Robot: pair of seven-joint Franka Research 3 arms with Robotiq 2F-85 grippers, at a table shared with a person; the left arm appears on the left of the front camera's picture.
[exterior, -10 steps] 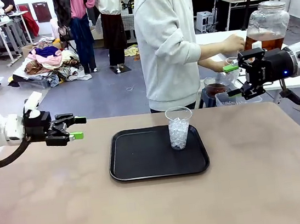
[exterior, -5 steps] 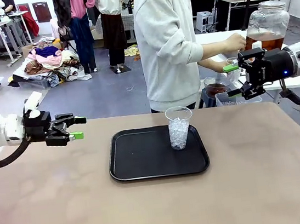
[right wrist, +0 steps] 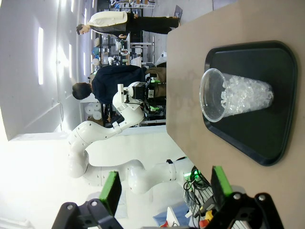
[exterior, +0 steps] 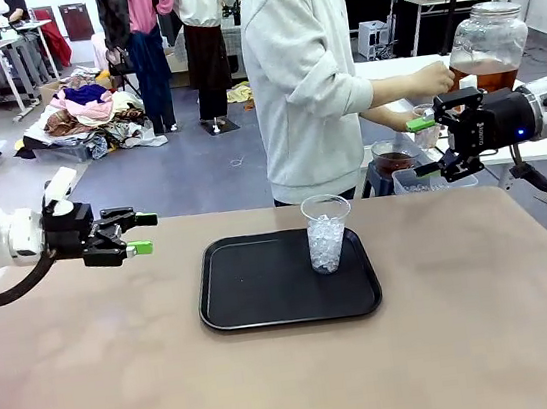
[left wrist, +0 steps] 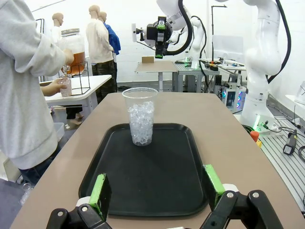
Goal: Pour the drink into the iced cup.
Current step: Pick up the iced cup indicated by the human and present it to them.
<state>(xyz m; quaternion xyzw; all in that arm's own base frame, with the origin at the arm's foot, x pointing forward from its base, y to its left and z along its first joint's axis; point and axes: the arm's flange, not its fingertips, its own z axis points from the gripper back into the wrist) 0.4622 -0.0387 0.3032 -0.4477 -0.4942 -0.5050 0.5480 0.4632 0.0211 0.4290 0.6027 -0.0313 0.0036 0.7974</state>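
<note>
Nothing of mine has moved in the last second; only the person [exterior: 305,79] has leaned very slightly, one hand [exterior: 428,76] staying at the jar [exterior: 484,35]. My left gripper [exterior: 143,234] hangs with its jaws spread wide and empty, out past the tray's [exterior: 237,310] left edge and aimed across it, so the green pads frame the tray in the wrist view. My right gripper [exterior: 424,146] is likewise gaping and holding nothing, up beyond the tray's far right corner, near where the person is working. I take both as waiting poses, kept off the tray so the handover side is free. On the tray, close to its far right corner, stands the cup [exterior: 327,233]: clear thin plastic, tapered, open-mouthed, part-filled with white lumpy ice [exterior: 326,243]. It will likely flex if I squeeze hard. The tray itself is matte black, a rounded rectangle with a raised rim, presumably there to catch spills, lying on the smooth tan table [exterior: 490,317]. The drink [exterior: 484,79], amber and see-through, sits in the big lidded glass jar on a white side table [exterior: 377,72] well beyond the tray's right end, where the person seems to be drawing some into a small cup.
</note>
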